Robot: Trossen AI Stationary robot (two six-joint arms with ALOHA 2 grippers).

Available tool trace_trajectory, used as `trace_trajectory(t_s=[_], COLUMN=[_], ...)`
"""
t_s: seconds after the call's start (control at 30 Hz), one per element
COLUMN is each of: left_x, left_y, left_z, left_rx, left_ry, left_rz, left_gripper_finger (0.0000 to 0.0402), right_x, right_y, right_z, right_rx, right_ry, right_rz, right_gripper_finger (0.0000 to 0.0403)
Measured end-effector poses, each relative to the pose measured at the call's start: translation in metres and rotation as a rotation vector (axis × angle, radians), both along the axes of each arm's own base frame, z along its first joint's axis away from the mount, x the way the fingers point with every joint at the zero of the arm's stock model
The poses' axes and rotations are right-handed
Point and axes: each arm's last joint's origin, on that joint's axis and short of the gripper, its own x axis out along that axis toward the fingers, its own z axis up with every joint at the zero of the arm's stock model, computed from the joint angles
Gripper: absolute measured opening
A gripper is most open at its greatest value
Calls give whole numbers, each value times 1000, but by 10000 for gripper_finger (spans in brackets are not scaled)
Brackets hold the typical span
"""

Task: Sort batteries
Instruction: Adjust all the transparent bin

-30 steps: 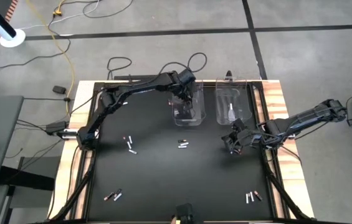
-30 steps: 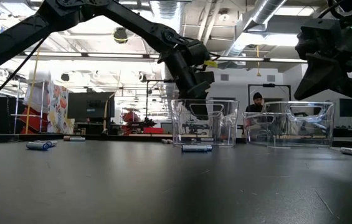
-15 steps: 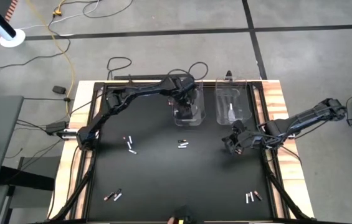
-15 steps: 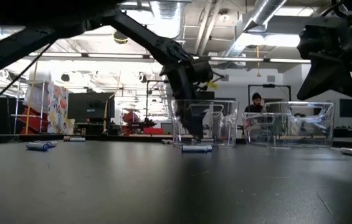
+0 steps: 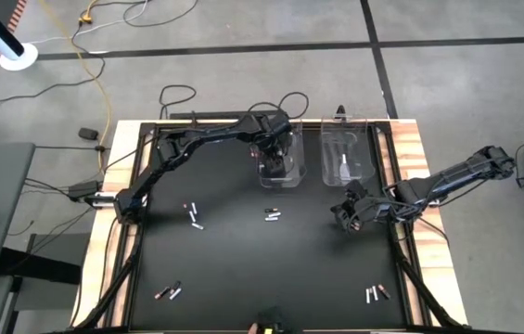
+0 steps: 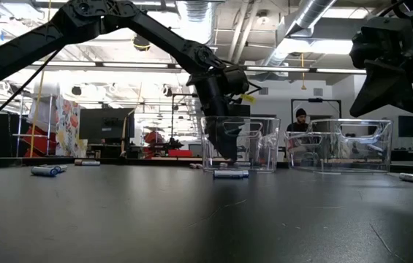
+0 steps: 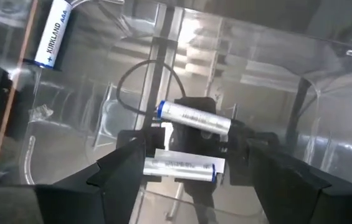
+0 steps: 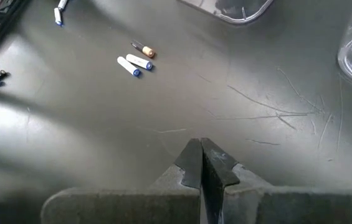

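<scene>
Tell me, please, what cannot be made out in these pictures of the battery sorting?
- High view: the left gripper covers the left clear plastic bin, hiding its contents.
- Left wrist view: white batteries are visible, but reflections blur their count.
- High view: loose batteries on the black table are too small to tell brand.
- Right gripper: shut, empty.

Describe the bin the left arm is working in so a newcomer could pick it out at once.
On the black table, two clear plastic bins stand side by side at the far edge. It is the left bin, nearer the table's middle line, with the left gripper lowered inside it. Its neighbour, the right bin, has no arm in it.
</scene>
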Motion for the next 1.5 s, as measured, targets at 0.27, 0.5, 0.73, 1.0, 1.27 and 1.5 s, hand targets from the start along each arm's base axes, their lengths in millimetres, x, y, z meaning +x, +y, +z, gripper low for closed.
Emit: trace_trajectory(t_s=[0.27, 0.5, 0.73, 1.0, 1.27, 1.5], left_x=[7, 12, 13, 5, -15, -32], left_y=[4, 5, 6, 2, -7, -5], left_z=[22, 44, 67, 87, 125, 156], left_rx=[40, 43, 44, 28, 69, 101], left_ry=[-64, -137, -179, -118, -119, -179], left_rz=[4, 54, 81, 64, 31, 46], left_gripper_finger=[279, 279, 279, 279, 279, 279], right_x=[0, 0, 0, 0, 0, 0], right_y=[0, 0, 0, 0, 0, 0], right_z=[0, 0, 0, 0, 0, 0], right_rx=[-2, -1, 0, 1, 15, 15], right_ry=[1, 1, 1, 0, -4, -5], right_rz=[1, 1, 0, -1, -14, -14], right_gripper_finger=[17, 17, 17, 17, 17, 17])
